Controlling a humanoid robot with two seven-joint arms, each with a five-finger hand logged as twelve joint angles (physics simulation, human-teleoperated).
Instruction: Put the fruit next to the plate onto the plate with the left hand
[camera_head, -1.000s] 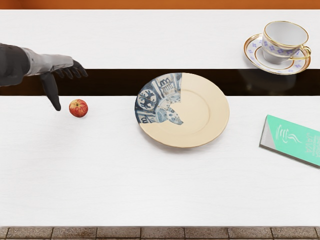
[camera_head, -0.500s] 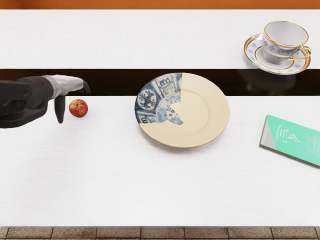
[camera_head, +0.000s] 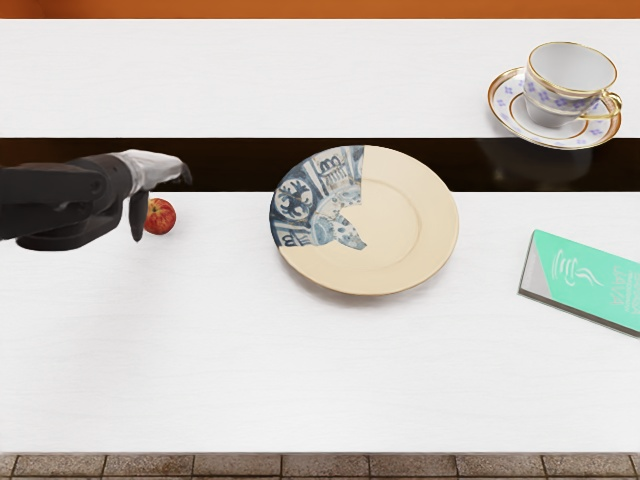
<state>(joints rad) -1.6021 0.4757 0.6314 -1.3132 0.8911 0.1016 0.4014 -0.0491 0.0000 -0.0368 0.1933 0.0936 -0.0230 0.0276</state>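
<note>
Well left of plate (camera_head: 432, 262), beside dark gap (camera_head: 230, 165): apple (camera_head: 162, 216) under relaxed left hand (camera_head: 145, 176).

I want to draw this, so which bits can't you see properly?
Head view: the apple has its left side hidden behind the left hand; whether they touch is unclear.
Head view: the green book is cut off by the right edge.
Head view: the left arm runs off the left edge.

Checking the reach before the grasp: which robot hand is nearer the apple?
Left. The left robot hand hangs close beside the apple, one finger down at its picture-left edge; the right robot hand is out of view.
</note>
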